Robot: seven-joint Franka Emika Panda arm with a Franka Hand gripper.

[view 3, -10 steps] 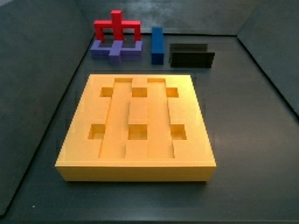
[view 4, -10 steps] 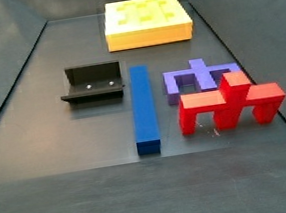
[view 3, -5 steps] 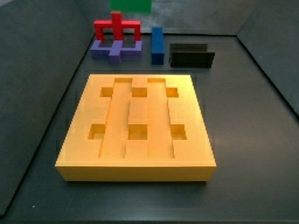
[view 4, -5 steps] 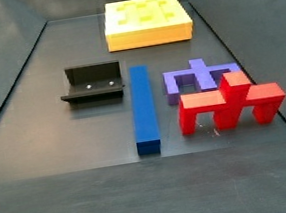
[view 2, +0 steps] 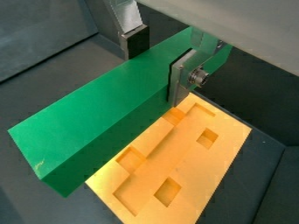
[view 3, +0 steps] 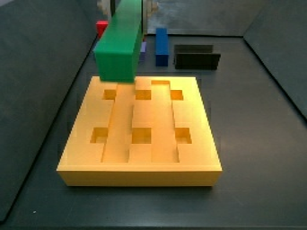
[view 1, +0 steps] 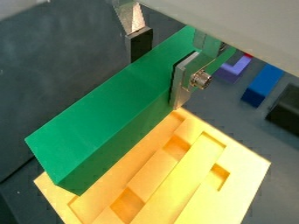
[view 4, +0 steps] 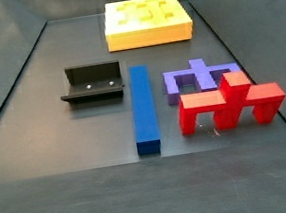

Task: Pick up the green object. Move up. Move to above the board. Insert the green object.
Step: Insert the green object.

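The gripper (view 1: pixel 162 54) is shut on the green object (view 1: pixel 117 118), a long bright-green bar. Its silver fingers (view 1: pixel 186 77) press on the bar's two long sides, as both wrist views show. In the other wrist view the gripper (view 2: pixel 159 54) holds the bar (view 2: pixel 105 118) the same way. In a side view the bar (view 3: pixel 120 40) hangs in the air over the far left part of the orange-yellow board (view 3: pixel 140 157). The gripper itself shows at the top edge of that view. Below the bar the board (view 2: pixel 193 157) lies flat with its square holes open. The other side view shows the board (view 4: pixel 149 37) but not the green bar.
At the far end of the floor stand a blue bar (view 3: pixel 161 45), the black fixture (view 3: pixel 197 57) and a purple block (view 3: pixel 117 54). A side view also shows the blue bar (view 4: pixel 142 107), the fixture (view 4: pixel 92 83), the purple block (view 4: pixel 198 76) and a red piece (view 4: pixel 229 101).
The green bar has come into the side view from the top. It was out of view, then a sliver at the top edge, and now hangs over the board's far left.
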